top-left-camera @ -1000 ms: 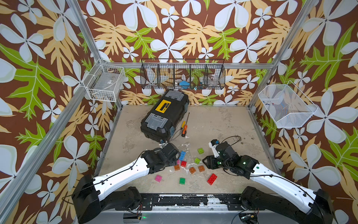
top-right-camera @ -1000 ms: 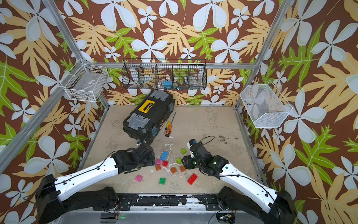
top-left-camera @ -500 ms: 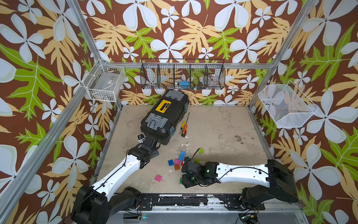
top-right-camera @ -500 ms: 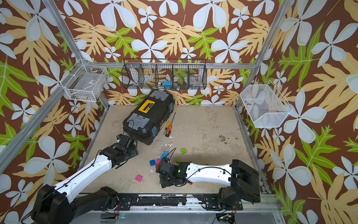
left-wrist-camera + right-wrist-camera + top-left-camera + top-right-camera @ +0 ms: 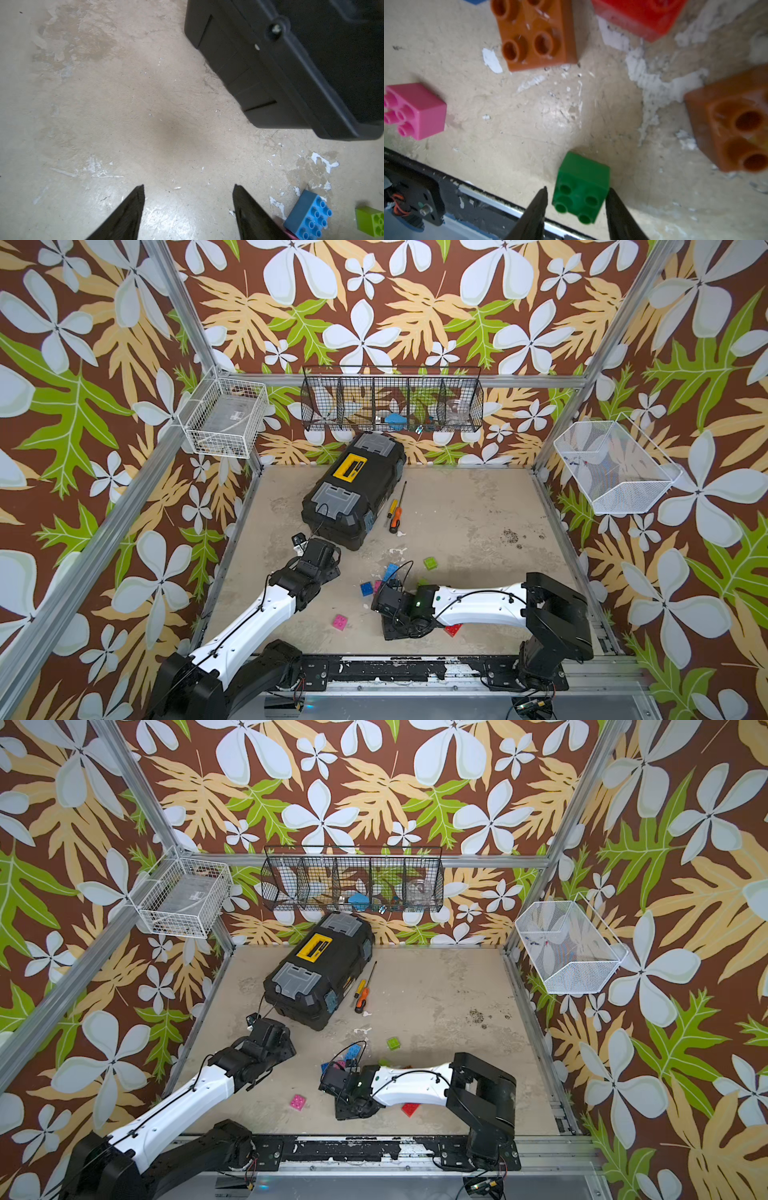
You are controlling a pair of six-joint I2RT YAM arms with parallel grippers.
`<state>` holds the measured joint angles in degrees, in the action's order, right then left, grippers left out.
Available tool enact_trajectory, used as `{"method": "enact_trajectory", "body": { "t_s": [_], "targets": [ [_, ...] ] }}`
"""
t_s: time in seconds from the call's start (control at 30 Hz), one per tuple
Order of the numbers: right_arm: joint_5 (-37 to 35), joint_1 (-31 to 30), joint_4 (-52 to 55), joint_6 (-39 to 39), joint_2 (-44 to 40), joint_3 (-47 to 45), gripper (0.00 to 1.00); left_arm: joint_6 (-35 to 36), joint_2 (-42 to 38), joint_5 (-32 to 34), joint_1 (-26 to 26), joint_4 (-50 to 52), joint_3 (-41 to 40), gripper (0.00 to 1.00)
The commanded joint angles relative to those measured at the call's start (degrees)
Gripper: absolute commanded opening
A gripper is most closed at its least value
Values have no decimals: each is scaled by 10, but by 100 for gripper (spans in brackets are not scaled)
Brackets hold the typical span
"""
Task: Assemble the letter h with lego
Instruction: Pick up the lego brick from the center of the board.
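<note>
The lego lies as loose bricks; no letter h shows in any view. My right gripper (image 5: 577, 189) is low by the table's front edge, open, with a green brick (image 5: 581, 187) between its fingers. One finger touches the brick and the other stands a sliver off. Around it lie two orange-brown bricks (image 5: 535, 35) (image 5: 729, 124), a red brick (image 5: 639, 16) and a pink brick (image 5: 417, 112). In both top views the right gripper (image 5: 390, 626) (image 5: 349, 1106) hides the green brick. My left gripper (image 5: 188, 186) (image 5: 326, 558) hangs open over bare table, beside a long blue brick (image 5: 309, 216) (image 5: 390, 572).
A black toolbox (image 5: 353, 489) stands at the back left, close to the left gripper, with two screwdrivers (image 5: 395, 516) beside it. A lime brick (image 5: 430, 563), a blue square brick (image 5: 366, 588) and a red brick (image 5: 453, 629) lie about. A black rail (image 5: 467, 197) edges the front.
The left arm has pulled back from the bricks toward the toolbox, still open. The right arm has swung low toward the front edge and its jaws have narrowed round the green brick.
</note>
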<state>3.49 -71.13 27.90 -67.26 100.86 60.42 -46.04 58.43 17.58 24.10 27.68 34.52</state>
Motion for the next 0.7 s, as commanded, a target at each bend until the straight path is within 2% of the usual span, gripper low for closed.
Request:
{"method": "enact_trajectory", "body": {
  "t_s": [0.0, 0.13, 0.33, 0.4, 0.53, 0.67],
  "targets": [
    [-47, -1, 44, -3, 6, 21, 42, 0, -3, -8, -2, -11, -1, 71],
    [-73, 0, 57, -1, -4, 21, 34, 1, -5, -14, -2, -15, -4, 71],
    [-97, 0, 85, 27, -4, 39, 32, 2, -3, -14, -2, -18, -6, 71],
    [-100, 1, 87, 38, -4, 42, 35, 2, -2, -13, -2, -18, -6, 71],
    [-93, 1, 86, 56, 7, 51, 47, 3, -1, -12, -2, -17, -6, 71],
    [-80, 4, 81, 72, 27, 59, 49, 4, 0, -12, -2, -17, -6, 72]
  ]
}}
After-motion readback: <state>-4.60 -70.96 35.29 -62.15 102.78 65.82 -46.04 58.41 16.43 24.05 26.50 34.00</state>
